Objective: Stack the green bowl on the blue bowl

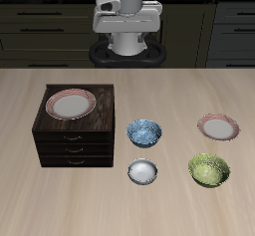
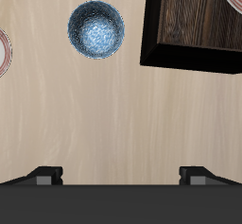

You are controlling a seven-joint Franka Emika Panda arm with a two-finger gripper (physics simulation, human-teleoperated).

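Two bowls sat apart. Green bowl (image 1: 209,169) looked rigid, glazed, slippery: rim pinch advised. Gripper (image 2: 121,176) fingers were spread, empty; blue bowl (image 1: 144,132) untouched.

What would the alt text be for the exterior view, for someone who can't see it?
A wooden table holds a green bowl, a blue bowl, a white bowl, a pink-rimmed plate, and a dark drawer cabinet with a second plate on top. The robot arm stands at the back, touching nothing.

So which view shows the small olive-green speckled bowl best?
The exterior view: the small olive-green speckled bowl sits whole and unobstructed near the table's front edge, beside a pink-rimmed plate. The wrist view does not show it at all.
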